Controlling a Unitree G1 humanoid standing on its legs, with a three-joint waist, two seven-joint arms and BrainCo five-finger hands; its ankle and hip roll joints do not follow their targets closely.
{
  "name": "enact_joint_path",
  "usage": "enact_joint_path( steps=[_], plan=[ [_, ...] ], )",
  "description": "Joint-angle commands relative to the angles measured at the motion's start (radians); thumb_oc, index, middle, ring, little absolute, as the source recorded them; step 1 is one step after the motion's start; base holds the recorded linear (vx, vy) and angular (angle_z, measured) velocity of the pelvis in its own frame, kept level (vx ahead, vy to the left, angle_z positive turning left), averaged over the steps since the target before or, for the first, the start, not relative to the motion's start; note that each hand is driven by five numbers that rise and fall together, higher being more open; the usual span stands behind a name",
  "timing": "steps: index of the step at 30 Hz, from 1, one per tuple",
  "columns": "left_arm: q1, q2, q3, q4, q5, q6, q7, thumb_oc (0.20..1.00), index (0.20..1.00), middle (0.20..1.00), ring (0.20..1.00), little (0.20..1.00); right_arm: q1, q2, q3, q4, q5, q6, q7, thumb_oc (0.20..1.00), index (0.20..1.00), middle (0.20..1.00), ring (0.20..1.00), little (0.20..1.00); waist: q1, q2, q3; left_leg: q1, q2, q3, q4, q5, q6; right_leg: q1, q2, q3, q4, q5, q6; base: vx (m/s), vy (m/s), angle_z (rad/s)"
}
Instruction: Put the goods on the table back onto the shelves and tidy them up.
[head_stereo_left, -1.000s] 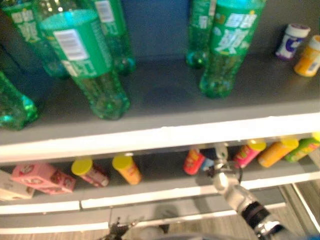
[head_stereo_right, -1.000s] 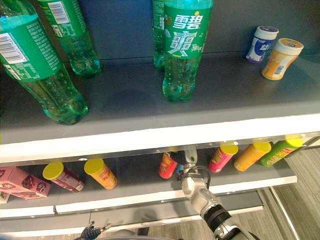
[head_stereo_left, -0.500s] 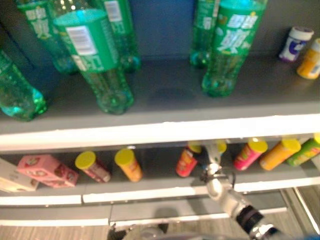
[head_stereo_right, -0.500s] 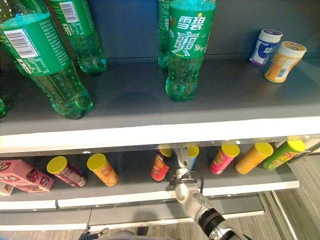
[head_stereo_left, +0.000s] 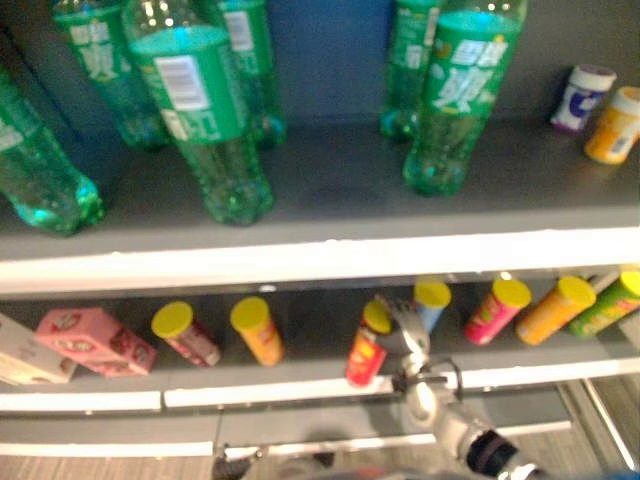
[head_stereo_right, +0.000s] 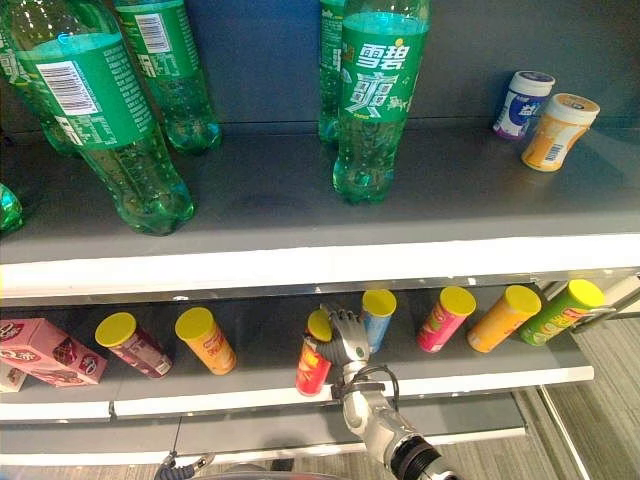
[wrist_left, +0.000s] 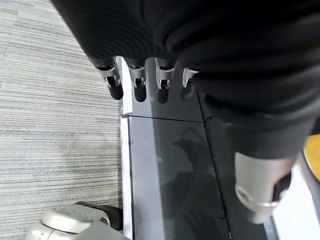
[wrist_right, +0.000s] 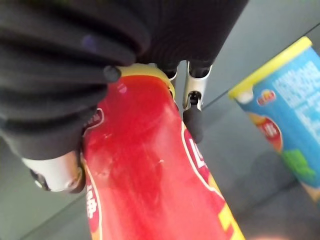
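A red chip can (head_stereo_right: 313, 366) with a yellow lid stands tilted at the front edge of the lower shelf (head_stereo_right: 250, 392). My right hand (head_stereo_right: 346, 336) reaches in from below and is shut on the can's upper part. In the right wrist view its fingers (wrist_right: 194, 117) and thumb curl round the red can (wrist_right: 150, 180). A blue can (head_stereo_right: 377, 318) stands just right of the hand, also in the right wrist view (wrist_right: 280, 115). My left hand (wrist_left: 140, 82) hangs with relaxed fingers over a dark shelf board, holding nothing.
Several green soda bottles (head_stereo_right: 368, 100) stand on the upper shelf, with two small jars (head_stereo_right: 545, 120) at its right end. The lower shelf also carries a pink box (head_stereo_right: 45, 352), two cans (head_stereo_right: 205, 340) on the left and three cans (head_stereo_right: 500, 318) on the right.
My right hand has moved left with the red can. The can has come forward to the shelf's front edge, and my hand no longer hides the blue can beside it.
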Motion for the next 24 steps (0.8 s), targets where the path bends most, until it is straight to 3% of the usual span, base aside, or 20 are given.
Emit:
enact_joint_path(
  steps=[1,15,24],
  plan=[
    [-0.053,-0.016,-0.056,0.083,0.016,-0.026,0.027,1.0,1.0,1.0,1.0,1.0,-0.087,0.041,0.008,-0.02,0.006,-0.062,-0.071,0.2,0.2,0.2,0.2,0.2,0.036,0.03,-0.022,-0.015,0.034,-0.027,0.004,-0.048,-0.016,-0.004,-0.046,0.014,0.001,0.0,0.06,0.0,0.026,0.05],
    [-0.084,-0.003,-0.105,0.06,0.071,-0.026,0.059,1.0,1.0,1.0,1.0,1.0,-0.172,0.044,-0.031,-0.012,-0.002,-0.041,-0.152,0.2,0.2,0.2,0.2,0.2,0.096,0.027,-0.007,-0.06,0.012,-0.055,0.054,-0.076,-0.002,-0.017,-0.069,0.001,0.002,0.0,0.069,-0.01,0.03,0.05],
    [-0.098,0.017,-0.103,0.061,0.118,-0.025,0.082,1.0,1.0,1.0,1.0,1.0,-0.195,-0.005,-0.018,-0.058,-0.076,-0.041,-0.161,0.2,0.2,0.2,0.2,0.2,0.128,0.03,0.011,-0.15,-0.024,-0.072,0.201,-0.139,-0.002,-0.017,-0.096,-0.015,0.011,-0.009,0.073,-0.02,0.002,0.1]
  ],
)
